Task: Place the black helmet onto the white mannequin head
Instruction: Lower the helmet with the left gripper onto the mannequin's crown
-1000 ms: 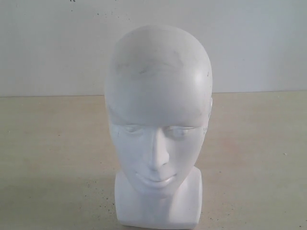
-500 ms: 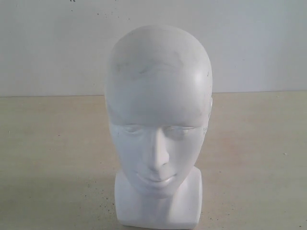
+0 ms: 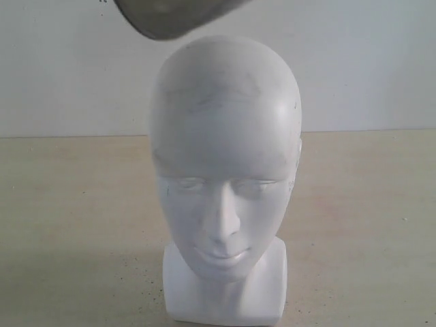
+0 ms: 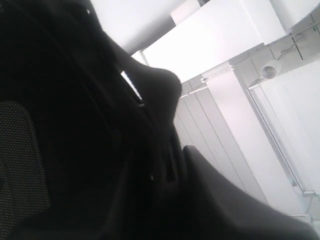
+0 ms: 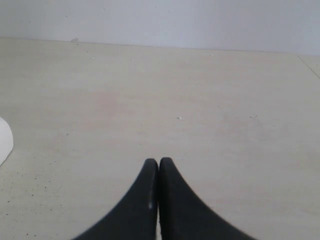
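Pale table [image 3: 68, 225], plain white wall [image 3: 368, 68] behind. Just come into sight at the very top of the exterior view: the round, smoky edge of the black helmet [image 3: 174, 17]. Was not there a moment before. Hung up in the air, a little left of the top of the white mannequin head [image 3: 225, 157], near it but not touching. Probably meant almost there, with only moving across and lowering left to do. Below it, the head, upright on the table, face to the camera, top uncovered. Filled the left wrist view with dark helmet padding [image 4: 75, 150], so could not tell if the left gripper was pinching it. Farther out, the right gripper [image 5: 158, 167], low over the table, fingers pressed together, holding nothing.
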### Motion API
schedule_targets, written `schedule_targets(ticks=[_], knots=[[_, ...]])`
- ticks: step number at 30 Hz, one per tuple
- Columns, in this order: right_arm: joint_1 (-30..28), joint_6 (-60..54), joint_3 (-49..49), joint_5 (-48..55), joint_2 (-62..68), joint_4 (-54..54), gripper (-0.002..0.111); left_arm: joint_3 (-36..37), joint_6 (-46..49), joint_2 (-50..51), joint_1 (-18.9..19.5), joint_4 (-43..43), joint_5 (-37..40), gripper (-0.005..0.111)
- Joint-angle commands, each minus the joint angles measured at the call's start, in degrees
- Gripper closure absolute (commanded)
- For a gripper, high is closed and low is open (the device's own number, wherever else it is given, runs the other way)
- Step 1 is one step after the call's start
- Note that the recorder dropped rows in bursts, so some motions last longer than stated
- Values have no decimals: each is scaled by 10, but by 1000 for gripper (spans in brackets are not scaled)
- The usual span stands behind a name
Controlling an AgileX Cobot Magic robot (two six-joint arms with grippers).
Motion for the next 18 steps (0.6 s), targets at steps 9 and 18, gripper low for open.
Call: schedule_targets(ticks=[9,18], knots=[[-1,-2,0,-1,-2,-2,108,-11,22,65,-75,-74,-37,102],[-1,-2,0,-1,-2,-2,108,-11,13,88,-78,-100,-37,102]])
